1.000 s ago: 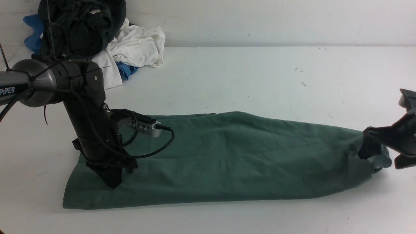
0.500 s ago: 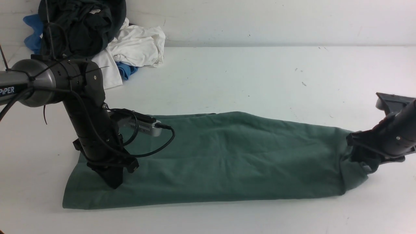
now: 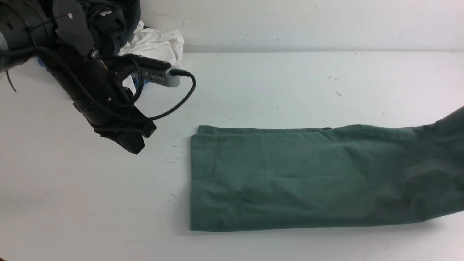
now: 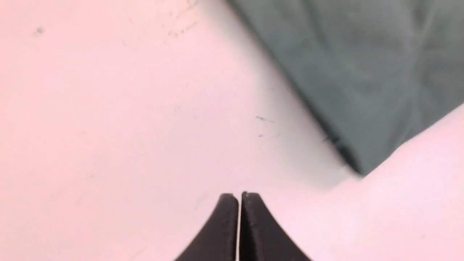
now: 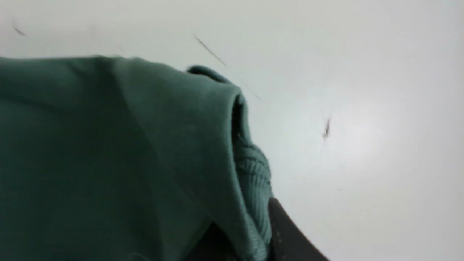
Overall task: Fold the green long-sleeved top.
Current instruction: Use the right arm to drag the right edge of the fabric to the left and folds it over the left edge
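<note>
While the right claw pinches the ribbed edge of the green long-sleeved top, surely limp and light, stretched well clear of the clothes pile, the left claw hangs clenched, empty, near it.

Worktop: white and matt; you can see small dark marks on it.
Green long-sleeved top: lies as a long flat band on your near right side; its right end lifts off the surface.
Far left corner: a dark garment heaped against a white garment.
</note>
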Motion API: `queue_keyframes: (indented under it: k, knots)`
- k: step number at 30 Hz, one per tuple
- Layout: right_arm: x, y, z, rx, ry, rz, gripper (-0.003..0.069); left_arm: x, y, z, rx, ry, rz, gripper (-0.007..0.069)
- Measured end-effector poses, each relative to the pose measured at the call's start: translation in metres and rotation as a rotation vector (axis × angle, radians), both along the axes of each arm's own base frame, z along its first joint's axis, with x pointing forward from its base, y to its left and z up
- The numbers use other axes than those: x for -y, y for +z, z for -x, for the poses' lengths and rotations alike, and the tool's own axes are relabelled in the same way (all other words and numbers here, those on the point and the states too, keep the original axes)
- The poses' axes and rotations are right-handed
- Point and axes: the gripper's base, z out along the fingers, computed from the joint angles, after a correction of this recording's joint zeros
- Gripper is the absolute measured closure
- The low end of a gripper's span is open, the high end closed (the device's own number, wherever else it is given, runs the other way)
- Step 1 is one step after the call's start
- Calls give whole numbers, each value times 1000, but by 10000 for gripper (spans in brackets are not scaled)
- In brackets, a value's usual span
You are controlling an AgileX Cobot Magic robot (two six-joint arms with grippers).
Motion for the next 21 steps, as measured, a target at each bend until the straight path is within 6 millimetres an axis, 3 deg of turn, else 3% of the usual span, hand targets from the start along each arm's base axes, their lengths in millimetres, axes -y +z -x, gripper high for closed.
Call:
queue_keyframes:
  k: [2,4,8,11,14,18,21]
  knots:
    - [-27,23,-1,40,102,-36,624,-1,9,4,22,-1,4,631]
    - [-66,39,-3,62,238,-110,624,-1,13,7,24,-3,6,631]
    - [-144,44,-10,51,471,-232,624,-1,13,8,19,-5,6,631]
    - [-199,21,-21,2,595,-282,624,-1,13,8,19,-5,6,631]
    - [-249,-15,-33,-56,674,-336,624,-1,13,8,19,-5,6,631]
    - [-293,-57,-45,-110,722,-390,618,-1,13,8,19,-5,6,631]
    - [-312,-72,-54,-130,762,-415,576,-1,13,8,20,-5,6,631]
